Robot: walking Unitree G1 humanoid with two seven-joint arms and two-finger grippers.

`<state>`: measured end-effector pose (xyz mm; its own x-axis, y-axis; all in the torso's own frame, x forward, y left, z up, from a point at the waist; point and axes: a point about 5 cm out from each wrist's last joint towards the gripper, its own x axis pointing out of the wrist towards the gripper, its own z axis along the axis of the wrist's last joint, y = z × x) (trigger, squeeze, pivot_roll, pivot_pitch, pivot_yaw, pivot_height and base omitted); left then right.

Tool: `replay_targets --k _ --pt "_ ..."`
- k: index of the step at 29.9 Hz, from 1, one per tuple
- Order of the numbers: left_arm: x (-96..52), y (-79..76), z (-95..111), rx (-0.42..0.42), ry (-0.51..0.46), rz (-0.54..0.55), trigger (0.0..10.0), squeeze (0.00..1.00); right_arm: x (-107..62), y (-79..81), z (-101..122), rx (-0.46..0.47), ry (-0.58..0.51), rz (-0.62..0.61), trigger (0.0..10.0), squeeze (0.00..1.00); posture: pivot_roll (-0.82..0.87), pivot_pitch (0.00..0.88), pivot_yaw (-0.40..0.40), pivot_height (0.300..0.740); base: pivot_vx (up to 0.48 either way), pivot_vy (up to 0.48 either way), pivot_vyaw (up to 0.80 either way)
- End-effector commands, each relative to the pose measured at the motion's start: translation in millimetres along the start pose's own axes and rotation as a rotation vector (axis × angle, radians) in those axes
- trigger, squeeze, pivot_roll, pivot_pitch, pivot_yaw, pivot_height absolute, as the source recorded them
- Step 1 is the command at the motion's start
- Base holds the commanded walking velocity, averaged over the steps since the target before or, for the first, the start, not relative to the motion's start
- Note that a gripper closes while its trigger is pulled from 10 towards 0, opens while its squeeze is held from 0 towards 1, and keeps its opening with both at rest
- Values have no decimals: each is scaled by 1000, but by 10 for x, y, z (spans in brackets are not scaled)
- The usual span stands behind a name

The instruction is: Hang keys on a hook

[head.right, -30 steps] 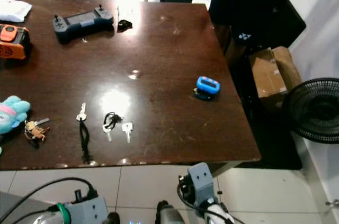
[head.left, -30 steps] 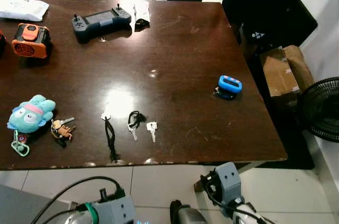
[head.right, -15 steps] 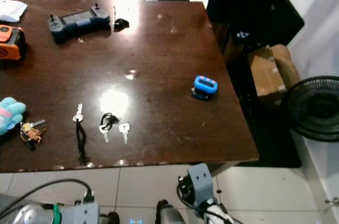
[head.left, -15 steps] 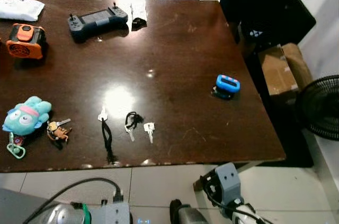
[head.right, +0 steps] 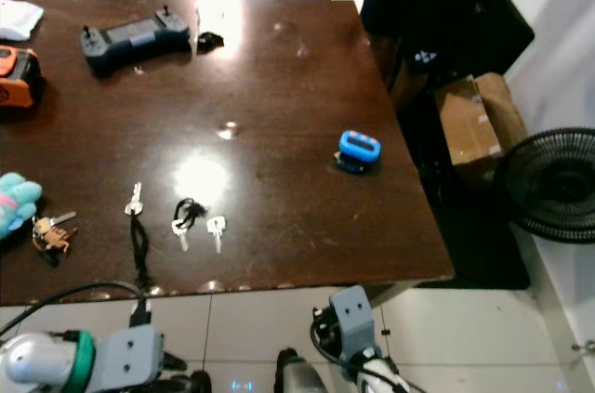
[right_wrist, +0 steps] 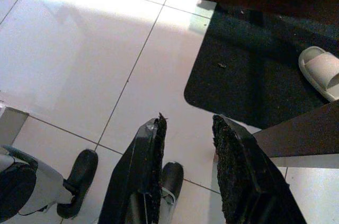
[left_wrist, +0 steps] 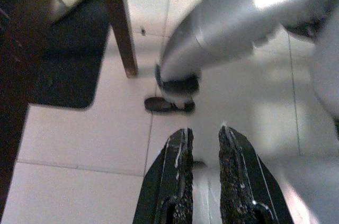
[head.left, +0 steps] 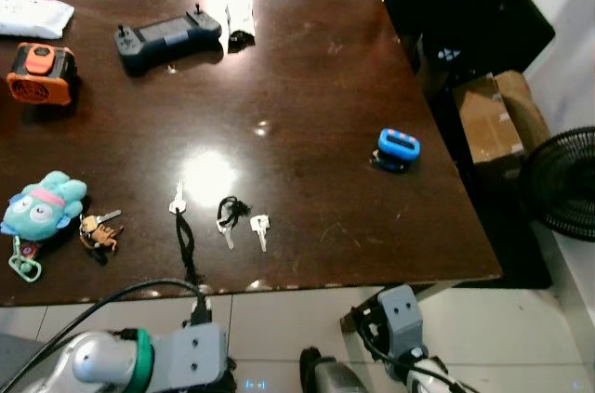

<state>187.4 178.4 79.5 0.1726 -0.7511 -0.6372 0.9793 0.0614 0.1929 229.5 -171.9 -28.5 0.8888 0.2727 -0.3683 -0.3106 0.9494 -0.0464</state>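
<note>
Two silver keys, one with a black cord (head.left: pixel 234 217), lie near the front edge of the dark wooden table (head.left: pixel 316 96). To their left lies a key on a black lanyard (head.left: pixel 181 226), then a key bunch with a small figure charm (head.left: pixel 99 229). Both arms hang below the table edge. My left gripper (left_wrist: pixel 204 138) points at the white floor tiles, fingers slightly apart and holding nothing. My right gripper (right_wrist: pixel 188 126) is also open and empty over the tiles. The left arm (head.left: pixel 139 360) and the right arm (head.left: pixel 400 319) show at the bottom of the eye views.
A blue plush toy (head.left: pixel 42 205), an orange device (head.left: pixel 39 72), a game controller (head.left: pixel 167 35) and a small blue gadget (head.left: pixel 398 147) share the table. A person in dark clothes (head.left: pixel 456 3) stands at its far right corner, near a cardboard box (head.left: pixel 493 114) and a fan (head.left: pixel 562 184).
The head view has shifted slightly, so the table sits a little higher and to the left. My left arm has swung leftward and shows more of its silver shell.
</note>
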Motion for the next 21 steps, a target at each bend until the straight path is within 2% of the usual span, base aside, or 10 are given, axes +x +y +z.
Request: replay_targets --k 1,5,6,7,9,11,13,16,18,21 --pt "-42 -48 21 4 5 -29 10000 0 -30 -6 -56 16 22 -14 10000 0 -38 175 14 740 0 0 0" --pt "-135 -8 179 6 -46 -4 10000 0 -29 -8 -56 16 22 -14 10000 0 -36 175 17 740 0 0 0" --pt "-161 99 376 -51 -180 69 10000 0 -28 -8 -57 16 23 -14 10000 0 -34 175 16 740 0 0 0" --pt "-161 99 376 -51 -180 69 10000 0 -28 -8 -57 16 23 -14 10000 0 -34 175 16 740 0 0 0" --pt "-244 390 787 -162 -498 234 10000 0 -22 1 -55 14 25 -10 10000 0 -31 173 16 740 0 0 0" --pt "-244 390 787 -162 -498 234 10000 0 -22 1 -55 14 25 -10 10000 0 -31 173 16 740 0 0 0" --pt "-347 671 1072 -259 -717 385 10000 0 -10 11 -47 14 23 -8 10000 0 -31 173 16 740 0 0 0" --pt "-278 943 1074 -400 -689 551 10000 0 -10 10 -49 14 25 -9 10000 0 -34 170 15 740 0 0 0" --pt "-278 943 1074 -400 -689 551 10000 0 -10 10 -49 14 25 -9 10000 0 -34 170 15 740 0 0 0" --pt "-140 1156 814 -550 -498 772 10000 0 -10 21 -56 13 28 -9 10000 0 -40 166 22 740 0 0 0"
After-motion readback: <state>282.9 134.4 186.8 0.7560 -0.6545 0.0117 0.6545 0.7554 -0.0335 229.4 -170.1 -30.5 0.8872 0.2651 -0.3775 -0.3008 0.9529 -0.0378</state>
